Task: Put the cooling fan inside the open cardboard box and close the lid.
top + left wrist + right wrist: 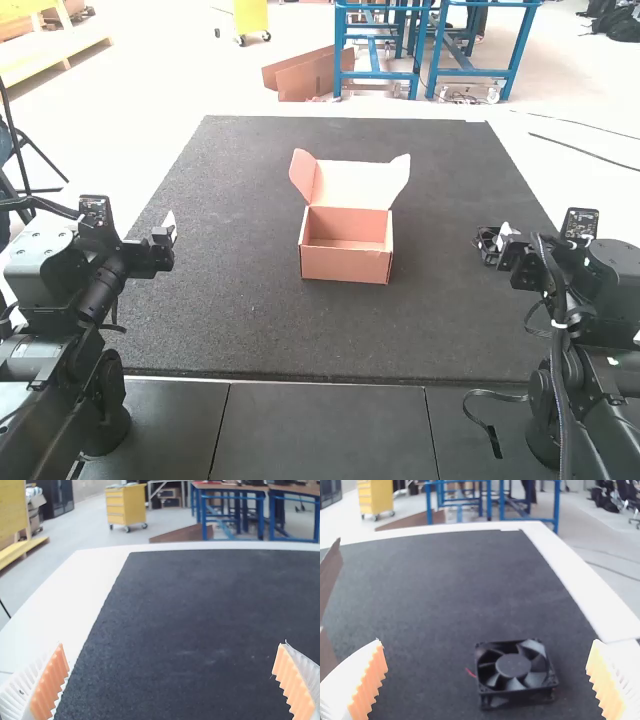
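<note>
A black square cooling fan (516, 671) lies flat on the dark mat, just ahead of my right gripper (485, 690), whose orange-padded fingers (367, 682) stand wide open around nothing. In the high view the fan (490, 244) sits at the mat's right side, partly hidden by that gripper (508, 252). The open cardboard box (346, 243) stands upright mid-mat, its lid flap raised at the back. My left gripper (166, 238) hovers at the mat's left edge, open and empty, its pads (49, 686) far apart.
The black mat (240, 290) covers most of the white table. A box flap edge (330, 575) shows in the right wrist view. Bare mat lies between the fan and the box.
</note>
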You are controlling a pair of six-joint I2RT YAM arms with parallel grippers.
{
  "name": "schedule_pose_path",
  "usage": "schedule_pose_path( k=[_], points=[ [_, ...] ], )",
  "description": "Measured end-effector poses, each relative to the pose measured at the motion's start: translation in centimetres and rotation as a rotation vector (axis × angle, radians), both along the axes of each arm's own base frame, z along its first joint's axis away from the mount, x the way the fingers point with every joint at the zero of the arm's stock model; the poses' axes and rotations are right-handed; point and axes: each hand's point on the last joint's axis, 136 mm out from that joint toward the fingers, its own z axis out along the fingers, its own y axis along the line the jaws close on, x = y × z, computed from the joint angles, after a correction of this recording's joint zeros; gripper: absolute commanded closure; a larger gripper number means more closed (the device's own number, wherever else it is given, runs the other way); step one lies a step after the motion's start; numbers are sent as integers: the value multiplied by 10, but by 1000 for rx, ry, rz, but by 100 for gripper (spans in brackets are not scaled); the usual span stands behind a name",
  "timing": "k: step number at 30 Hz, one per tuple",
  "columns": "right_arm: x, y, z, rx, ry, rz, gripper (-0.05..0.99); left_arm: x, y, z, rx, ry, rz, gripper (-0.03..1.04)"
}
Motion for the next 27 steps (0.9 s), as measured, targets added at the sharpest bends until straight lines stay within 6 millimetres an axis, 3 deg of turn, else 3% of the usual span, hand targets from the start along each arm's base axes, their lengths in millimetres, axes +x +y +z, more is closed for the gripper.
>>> schedule_pose_path(
  k=[20, 27],
  points=[
    [0, 1, 1, 20, -4, 6, 2, 0, 0, 1, 0, -5, -1, 4],
    [1, 0, 30, 37, -123, -3, 2, 0, 0, 18, 1, -73, -1, 4]
  ],
)
